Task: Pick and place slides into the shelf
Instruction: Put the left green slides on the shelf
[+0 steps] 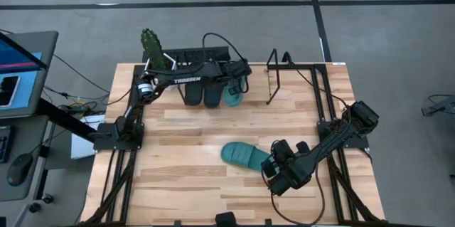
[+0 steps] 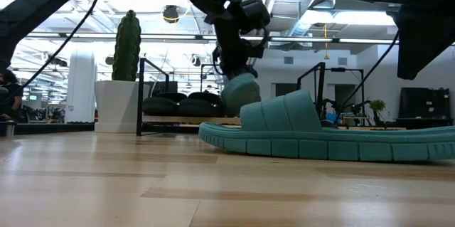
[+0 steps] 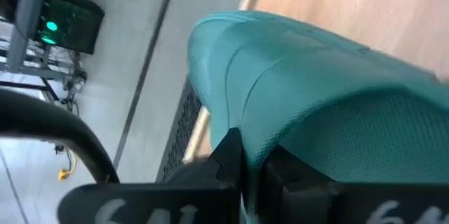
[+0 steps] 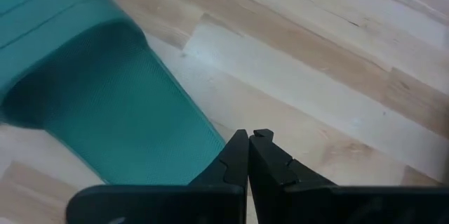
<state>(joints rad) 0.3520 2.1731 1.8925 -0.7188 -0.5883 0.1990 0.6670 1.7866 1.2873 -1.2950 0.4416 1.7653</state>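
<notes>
My left gripper [image 1: 237, 81] is shut on a teal slide [image 1: 232, 94] at the shelf [image 1: 276, 77] by the table's far edge. Two black slides [image 1: 201, 93] lie side by side on the shelf's rods, just left of the held one. Another teal slide [image 1: 245, 156] lies sole down on the table, near the middle right. My right gripper [image 1: 274, 170] is shut and hovers above the table, just beyond that slide's right-hand end [image 4: 203, 140], touching nothing. My left gripper pinches an edge of the teal slide [image 3: 259, 129] between its two fingers [image 3: 231, 155]; the gripper itself hides which part. The fingers slant down toward the table's right side. The slide [image 2: 242, 90] hangs below them beside the black slides [image 2: 178, 104].
A cactus in a white pot [image 1: 151, 44] stands at the shelf's left end. The shelf's right part, up to its upright looped end [image 1: 274, 70], is bare. A monitor [image 1: 21, 63] stands beyond the table's left edge. Bare wood lies near the front edge.
</notes>
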